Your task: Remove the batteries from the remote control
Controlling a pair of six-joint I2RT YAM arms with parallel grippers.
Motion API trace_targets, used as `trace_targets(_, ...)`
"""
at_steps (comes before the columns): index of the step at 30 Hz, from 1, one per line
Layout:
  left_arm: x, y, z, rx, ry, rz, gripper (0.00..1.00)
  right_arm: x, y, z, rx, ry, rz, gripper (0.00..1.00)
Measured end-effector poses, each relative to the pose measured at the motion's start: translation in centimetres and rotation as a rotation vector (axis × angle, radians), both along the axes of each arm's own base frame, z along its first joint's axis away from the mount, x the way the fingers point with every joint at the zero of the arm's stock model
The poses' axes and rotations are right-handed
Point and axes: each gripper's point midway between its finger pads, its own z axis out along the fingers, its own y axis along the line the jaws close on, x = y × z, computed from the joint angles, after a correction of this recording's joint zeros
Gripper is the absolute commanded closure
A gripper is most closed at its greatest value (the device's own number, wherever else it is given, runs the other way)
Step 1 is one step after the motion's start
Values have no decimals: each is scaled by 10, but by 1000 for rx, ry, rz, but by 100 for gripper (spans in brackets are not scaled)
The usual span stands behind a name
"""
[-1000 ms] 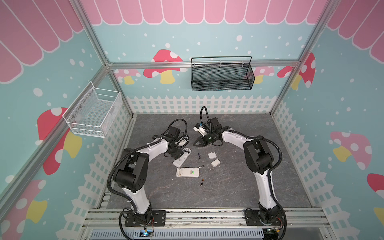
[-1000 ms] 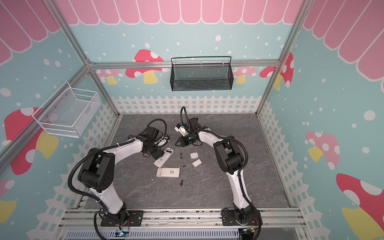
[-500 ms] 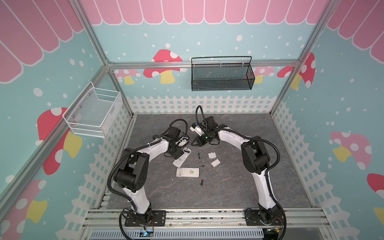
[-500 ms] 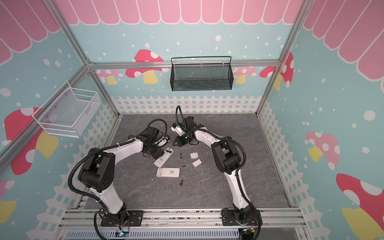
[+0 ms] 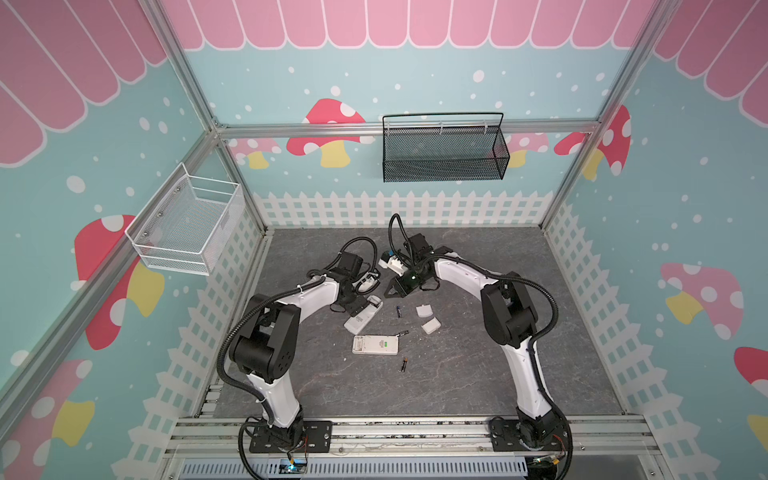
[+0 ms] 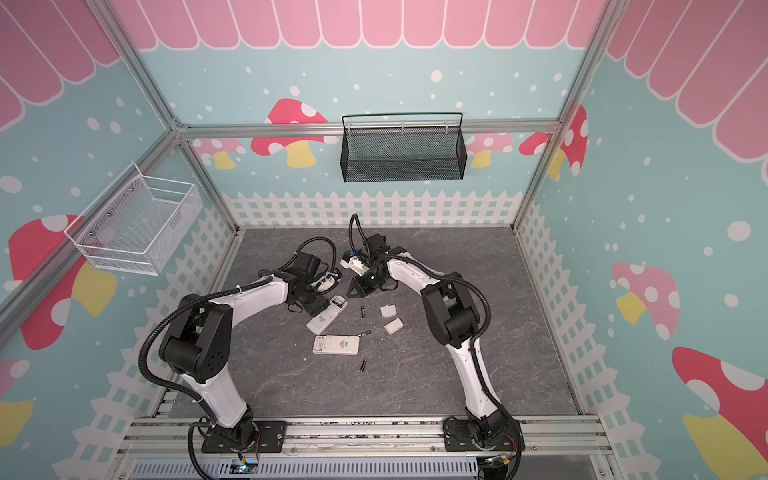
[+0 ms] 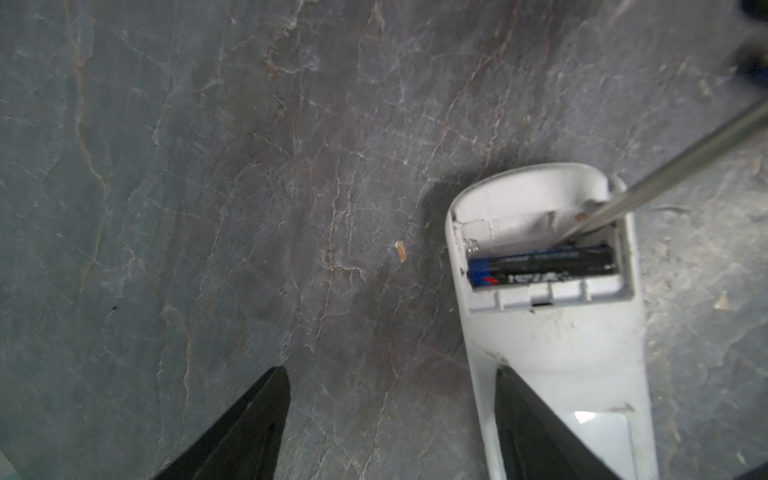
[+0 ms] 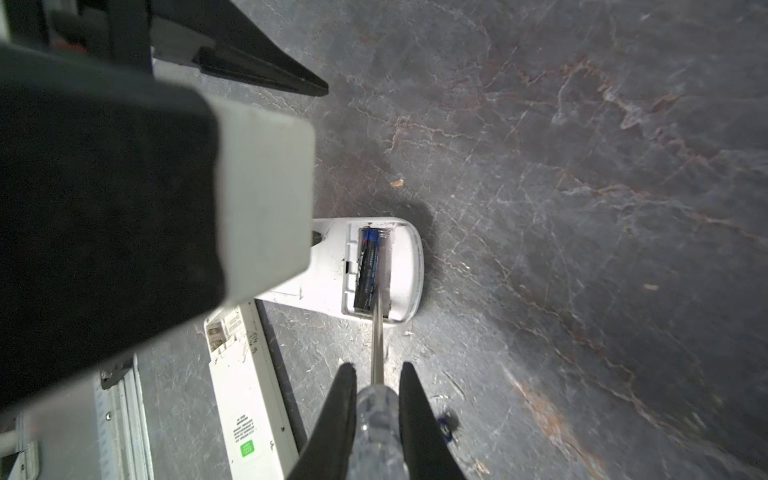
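A white remote control (image 7: 557, 332) lies slanted on the slate floor with its compartment uncovered. One black battery with a blue end (image 7: 540, 266) sits inside it, also seen in the right wrist view (image 8: 368, 270). My right gripper (image 8: 378, 365) is shut on a clear-handled screwdriver (image 8: 376, 415), whose steel shaft (image 7: 665, 166) reaches into the compartment beside the battery. My left gripper (image 7: 391, 369) is open, one finger lying on the remote's body, the other over bare floor. Three loose batteries (image 5: 399, 311) (image 5: 402, 333) (image 5: 403, 364) lie on the floor in both top views.
A second white remote (image 5: 375, 345) lies flat just in front of the slanted remote (image 5: 363, 318). Two small white covers (image 5: 423, 311) (image 5: 430, 325) sit to the right. A white wire basket (image 5: 187, 224) and a black mesh basket (image 5: 444, 149) hang on the walls.
My right gripper with the screwdriver has shifted slightly left and nearer, toward the remote's open end. The left arm has hardly moved.
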Motion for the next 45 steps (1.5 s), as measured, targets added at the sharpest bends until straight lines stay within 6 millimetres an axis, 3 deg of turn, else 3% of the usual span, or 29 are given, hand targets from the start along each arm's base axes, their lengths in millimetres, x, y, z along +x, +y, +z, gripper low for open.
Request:
trace_targets(13,-3,-4,1,10,15,-25,25,4,-3,-8,119,136,-15,100)
trace_targets(22,-4,-32,24,-74,48,-78,30,1,2,-13,184,173,-26,100)
trace_targets(36,-13,-33,15,-64,98,-92,32,0,4,-14,223,195,-48,100)
trace_targets(42,-15,-32,1,-48,132,-95,44,-3,7,-12,240,209,-45,100)
trace_targets(45,-16,-31,-2,-42,138,-100,45,-3,9,-11,250,210,-44,100)
